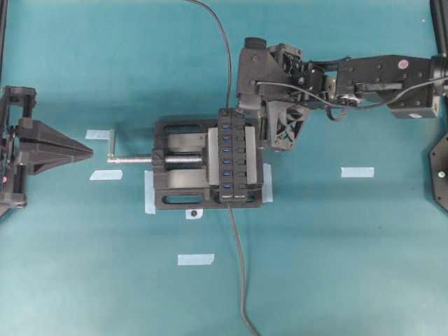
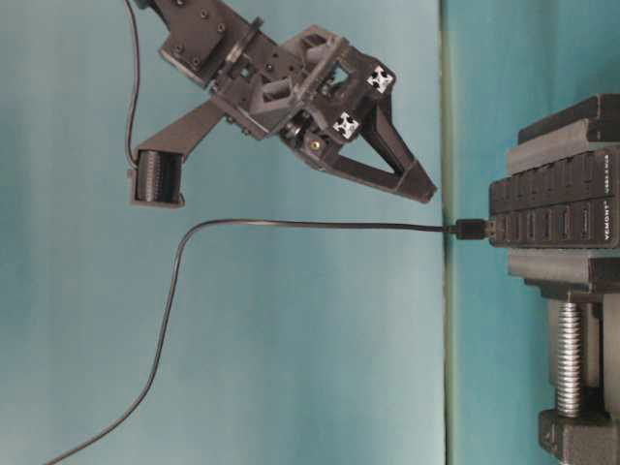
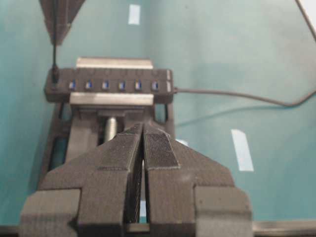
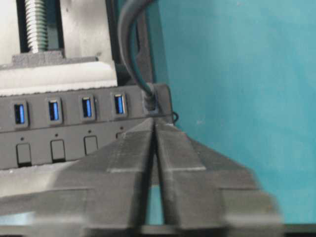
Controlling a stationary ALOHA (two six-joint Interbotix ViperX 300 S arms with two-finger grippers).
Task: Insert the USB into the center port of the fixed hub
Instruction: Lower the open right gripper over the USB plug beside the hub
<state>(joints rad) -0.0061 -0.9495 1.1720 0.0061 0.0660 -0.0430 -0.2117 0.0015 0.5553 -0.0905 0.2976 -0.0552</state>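
The fixed hub [image 1: 240, 155] is a long black strip with a row of blue slots, clamped in a vise. The USB [image 4: 149, 101] sits plugged into the end slot, not the center port [image 3: 105, 85], which is empty. Its thin cable [image 2: 291, 224] arcs away from the plug [image 2: 472, 231]. My right gripper [image 4: 154, 122] hovers just beside that end of the hub, above the button row, fingers together and holding nothing. Far out at the left, my left gripper [image 1: 87, 150] is shut and empty, pointing at the vise's screw.
The black vise [image 1: 183, 164] with its silver screw [image 1: 129, 159] and handle holds the hub. The hub's own grey lead [image 1: 240, 273] runs toward the near table edge. Strips of pale tape [image 1: 357, 171] lie on the teal surface.
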